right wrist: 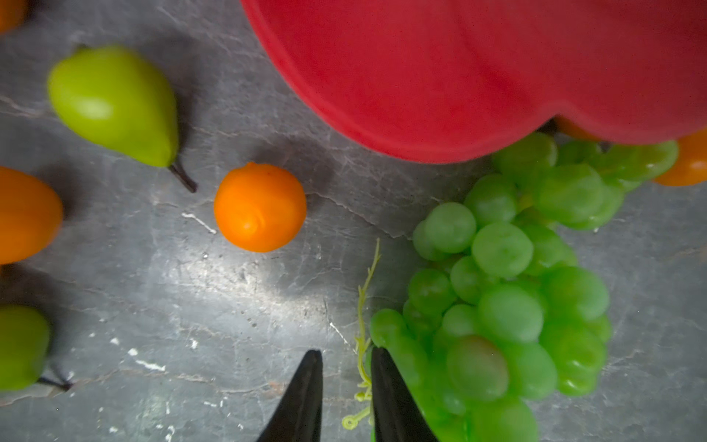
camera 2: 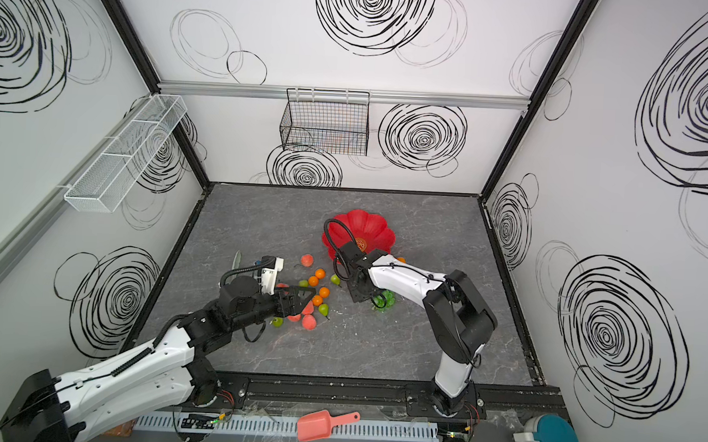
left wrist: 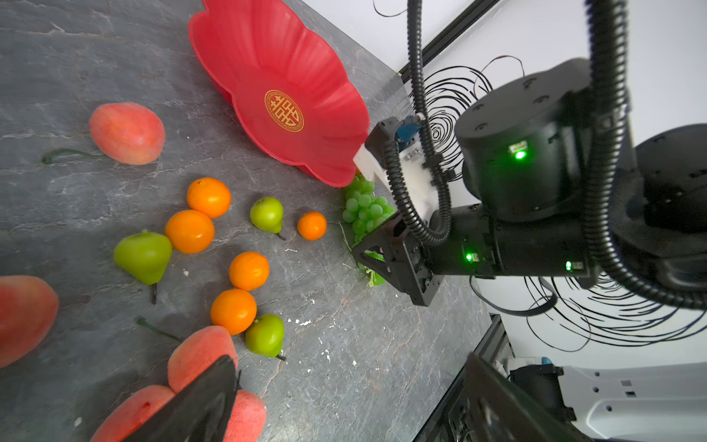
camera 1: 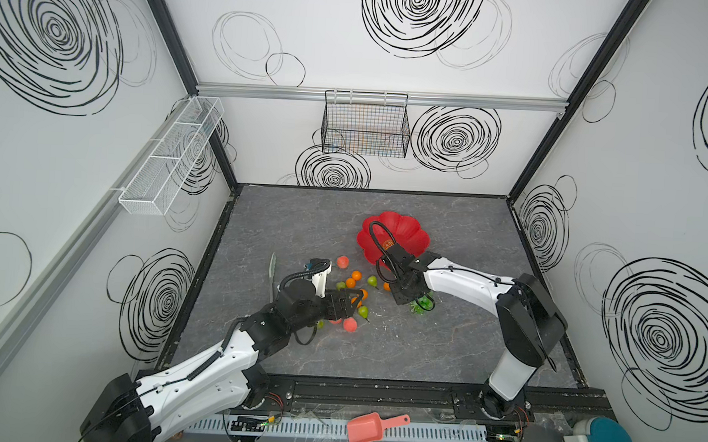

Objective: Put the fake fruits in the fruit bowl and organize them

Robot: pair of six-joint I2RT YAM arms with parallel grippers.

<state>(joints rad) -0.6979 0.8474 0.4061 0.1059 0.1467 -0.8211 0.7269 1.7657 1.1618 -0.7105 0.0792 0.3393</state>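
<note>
Grey stone-patterned tabletop (camera 1: pixel 420 350) carries the grape bunch (right wrist: pixel 509 291), outside the fruit bowl (right wrist: pixel 459 76), against its rim. My right gripper (right wrist: pixel 346 356) stands slightly parted, empty. Bunch should be light, soft, floppy; pinch the stem (right wrist: pixel 360 306).

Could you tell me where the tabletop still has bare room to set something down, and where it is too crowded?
Bare: the table from the back wall to the fruit bowl and scattered fruits; the front strip along the rail; the right side beyond the grapes. Crowded: the middle, around those fruits and the bowl's near rim.
</note>
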